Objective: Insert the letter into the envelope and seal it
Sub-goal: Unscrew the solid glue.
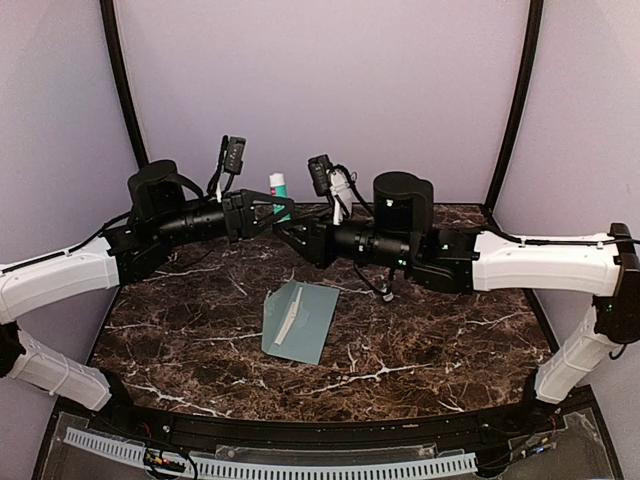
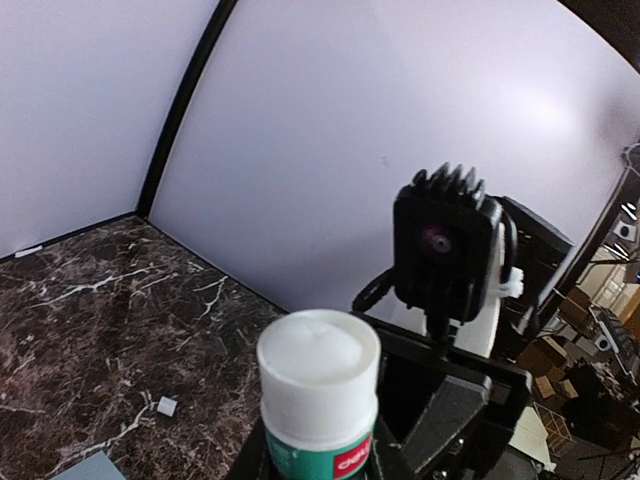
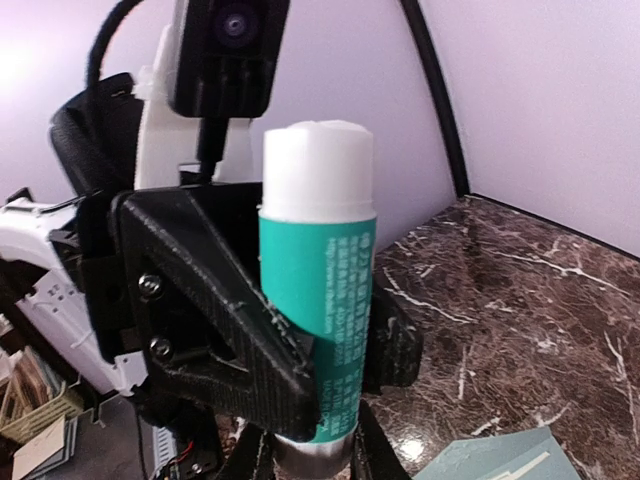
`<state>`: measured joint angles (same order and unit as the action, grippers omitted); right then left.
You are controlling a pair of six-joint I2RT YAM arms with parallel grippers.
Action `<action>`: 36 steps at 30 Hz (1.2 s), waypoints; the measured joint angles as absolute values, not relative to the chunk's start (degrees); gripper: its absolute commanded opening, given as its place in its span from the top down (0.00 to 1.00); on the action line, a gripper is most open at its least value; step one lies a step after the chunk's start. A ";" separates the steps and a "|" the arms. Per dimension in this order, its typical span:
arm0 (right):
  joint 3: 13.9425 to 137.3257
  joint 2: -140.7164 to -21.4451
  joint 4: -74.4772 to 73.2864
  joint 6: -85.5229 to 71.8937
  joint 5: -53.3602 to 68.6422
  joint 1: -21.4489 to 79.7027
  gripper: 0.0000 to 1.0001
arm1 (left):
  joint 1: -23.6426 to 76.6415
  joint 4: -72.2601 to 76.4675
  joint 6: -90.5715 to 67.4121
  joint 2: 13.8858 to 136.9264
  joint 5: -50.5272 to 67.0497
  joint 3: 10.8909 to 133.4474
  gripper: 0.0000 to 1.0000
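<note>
The pale teal envelope (image 1: 305,325) lies flat at the table's middle with a narrow whitish strip (image 1: 288,318) along it. No separate cream letter shows; it is hidden or out of view. A teal glue stick (image 1: 278,185) with a white top is held upright in the air at the back centre. My left gripper (image 1: 270,211) is shut on its teal body (image 3: 318,290). My right gripper (image 1: 293,229) is shut on its silver base (image 3: 312,455). In the left wrist view the stick's white top (image 2: 318,365) fills the bottom centre between my left gripper's (image 2: 320,455) jaws.
The envelope's corners show in the left wrist view (image 2: 95,468) and the right wrist view (image 3: 500,462). A small white scrap (image 2: 167,405) lies on the marble table (image 1: 420,340). Lilac walls with black posts (image 1: 122,80) close the back and sides.
</note>
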<state>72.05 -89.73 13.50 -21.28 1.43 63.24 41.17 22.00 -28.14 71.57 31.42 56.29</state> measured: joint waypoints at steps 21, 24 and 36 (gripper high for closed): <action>65.19 -85.67 30.94 -27.99 35.68 61.14 0.77 | 42.30 36.91 -34.41 72.82 60.93 58.02 1.00; 65.19 -85.65 30.79 -27.59 34.54 61.10 0.56 | 42.28 36.88 -34.02 72.69 60.36 57.91 1.00; 67.00 -82.54 16.45 -22.31 12.84 59.66 0.39 | 40.97 21.96 -25.71 64.66 33.06 57.30 1.00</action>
<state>67.00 -82.54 16.45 -22.31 12.84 59.66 40.97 21.96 -25.71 64.66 33.06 57.30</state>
